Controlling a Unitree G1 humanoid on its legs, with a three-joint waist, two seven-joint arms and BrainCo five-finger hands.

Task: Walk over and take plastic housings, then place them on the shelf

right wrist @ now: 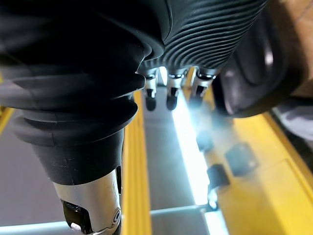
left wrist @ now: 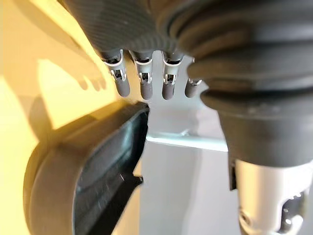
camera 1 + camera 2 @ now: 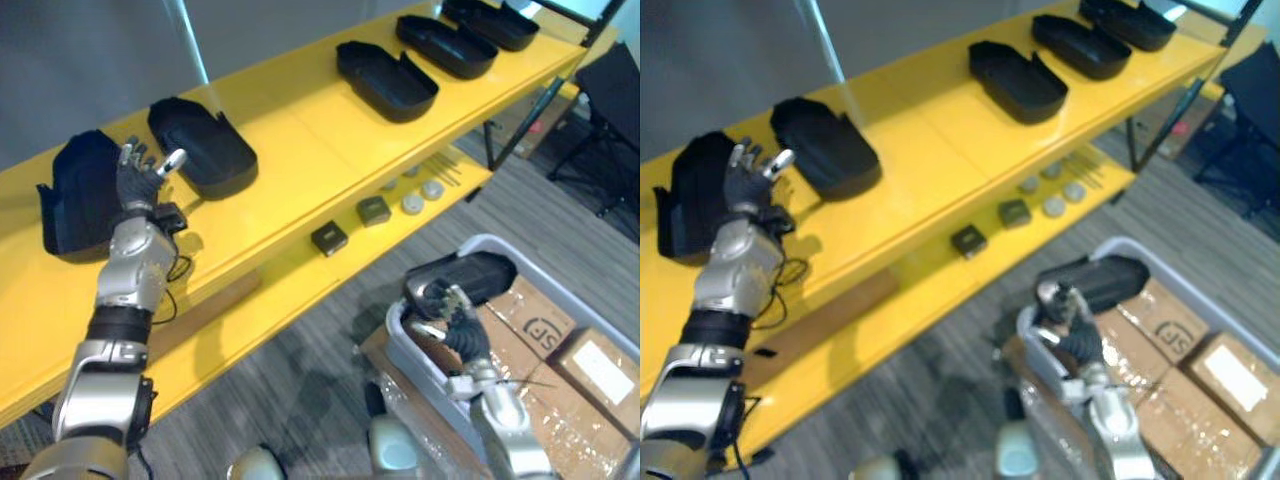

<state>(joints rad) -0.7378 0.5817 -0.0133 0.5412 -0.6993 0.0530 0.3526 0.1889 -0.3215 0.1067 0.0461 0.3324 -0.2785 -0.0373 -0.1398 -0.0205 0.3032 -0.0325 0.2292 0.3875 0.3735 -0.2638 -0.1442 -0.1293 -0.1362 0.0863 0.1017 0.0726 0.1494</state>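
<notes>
Looking down from the head, we see five black housings (image 3: pixel 385 78) on the yellow shelf (image 3: pixel 300 150), our left hand (image 3: pixel 138 185) open and spread by the two leftmost ones. Lower right, our right hand (image 3: pixel 452 318) is up against a sixth housing (image 3: pixel 478 272) at the grey bin (image 3: pixel 410 350), next to cardboard boxes (image 3: pixel 545 320). Left wrist view: straight fingers (image 2: pixel 144 88) above a housing's rim. Right wrist view: that sixth housing sits right beside the hand, but we can't tell if it's gripped.

The left hand (image 3: pixel 138 182) was raised on an outstretched arm, fingers spread; the right hand (image 3: pixel 452 318) sat low, fingers relaxed.
</notes>
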